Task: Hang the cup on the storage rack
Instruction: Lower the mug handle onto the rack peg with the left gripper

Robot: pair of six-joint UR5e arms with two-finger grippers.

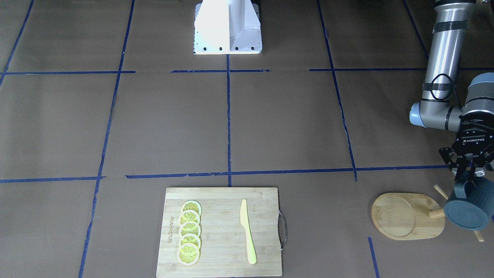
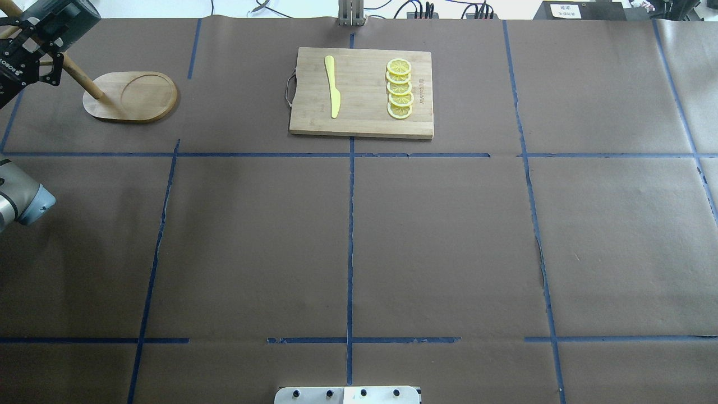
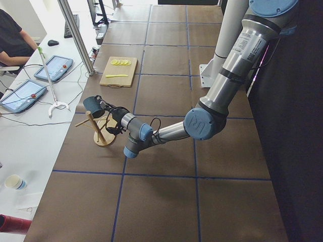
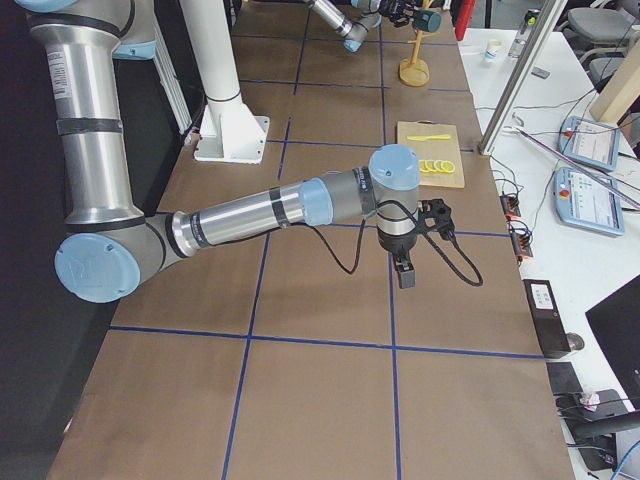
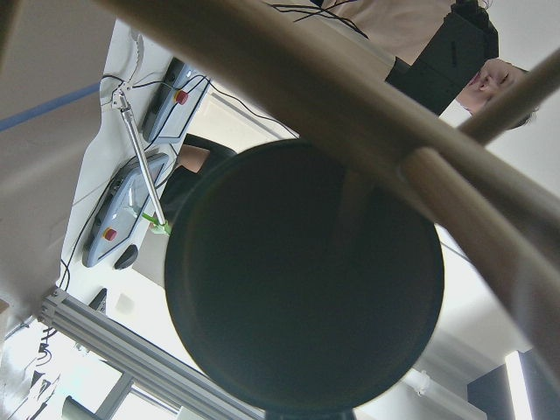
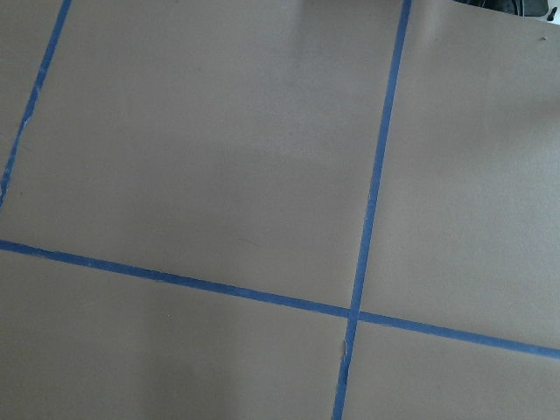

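Currently, the left gripper (image 1: 467, 172) is pinching the cup (image 1: 469, 210) at its upper side, with the fingers pressed against it. The cup is hanging tilted above the table (image 1: 270, 127), just beside the post of the storage rack (image 1: 401, 216), among the pegs. The rack is standing near the table's left corner at the operators' edge. The right gripper (image 4: 405, 270) is hovering over mid-table; its finger state cannot be told.

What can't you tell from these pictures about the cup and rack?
- Whether the cup has caught a peg of the storage rack: front-facing view, its body covers that.
- Left wrist view: only the cup's open mouth shows, no handle.
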